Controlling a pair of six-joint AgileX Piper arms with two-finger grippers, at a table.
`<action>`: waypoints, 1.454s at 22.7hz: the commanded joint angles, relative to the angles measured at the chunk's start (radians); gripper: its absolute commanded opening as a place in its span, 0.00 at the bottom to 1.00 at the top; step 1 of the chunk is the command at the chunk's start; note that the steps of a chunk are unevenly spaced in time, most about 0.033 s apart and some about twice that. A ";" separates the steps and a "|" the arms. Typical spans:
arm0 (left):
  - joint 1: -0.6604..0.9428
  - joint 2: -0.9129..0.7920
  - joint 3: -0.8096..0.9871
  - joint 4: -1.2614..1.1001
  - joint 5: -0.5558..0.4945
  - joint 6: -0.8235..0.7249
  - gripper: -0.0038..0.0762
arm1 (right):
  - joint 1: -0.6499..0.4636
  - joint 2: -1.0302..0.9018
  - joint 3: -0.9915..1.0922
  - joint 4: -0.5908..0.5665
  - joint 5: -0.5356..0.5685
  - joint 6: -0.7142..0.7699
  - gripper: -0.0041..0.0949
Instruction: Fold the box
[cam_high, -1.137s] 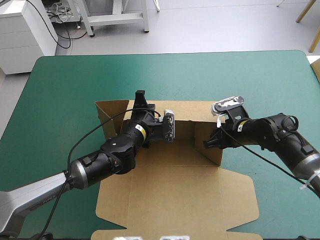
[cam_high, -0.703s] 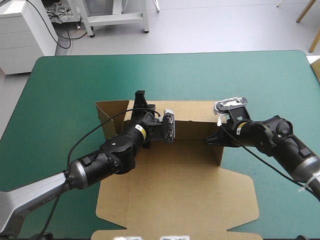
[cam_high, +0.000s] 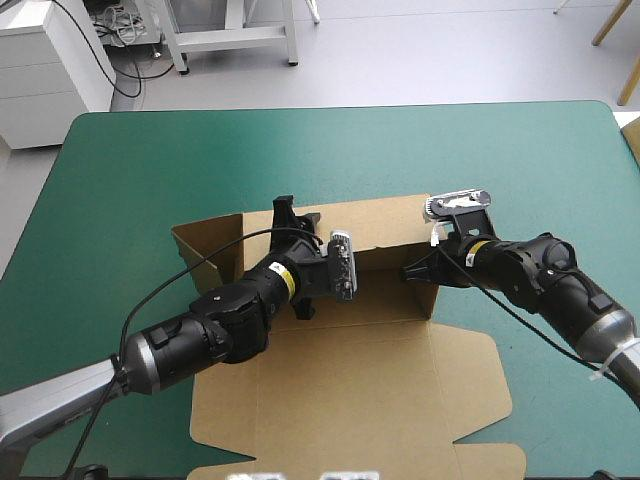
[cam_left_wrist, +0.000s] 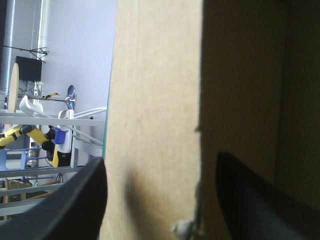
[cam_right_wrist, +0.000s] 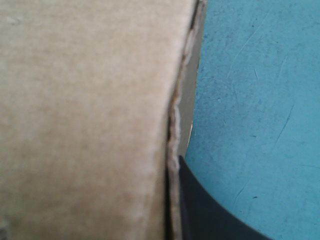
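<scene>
A flat-cut sheet of brown corrugated board, the box (cam_high: 350, 380), lies mid-surface on the smooth teal-green cover (cam_high: 150, 160). Its far walls are raised and its lid panel is spread flat toward the near edge. The left hand (cam_high: 297, 210) straddles the raised far-left wall, its black fin-shaped fingers (cam_left_wrist: 75, 200) standing apart with the matte board between them, seemingly not clamped. The right hand (cam_high: 412, 272) is pinched all but closed on the right wall's raw, frayed edge, one finger (cam_right_wrist: 205, 210) pressed flush against it.
</scene>
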 joint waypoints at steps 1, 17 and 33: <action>-0.072 -0.058 -0.020 0.013 0.043 -0.007 0.62 | 0.005 -0.030 -0.029 -0.009 -0.104 0.038 0.03; -0.399 -0.109 -0.022 0.085 0.380 -0.019 0.62 | 0.005 0.033 -0.082 -0.036 -0.042 0.069 0.03; 0.116 -0.107 -0.313 -0.382 0.210 0.204 0.61 | -0.192 0.273 -0.501 -0.001 0.482 -0.080 0.02</action>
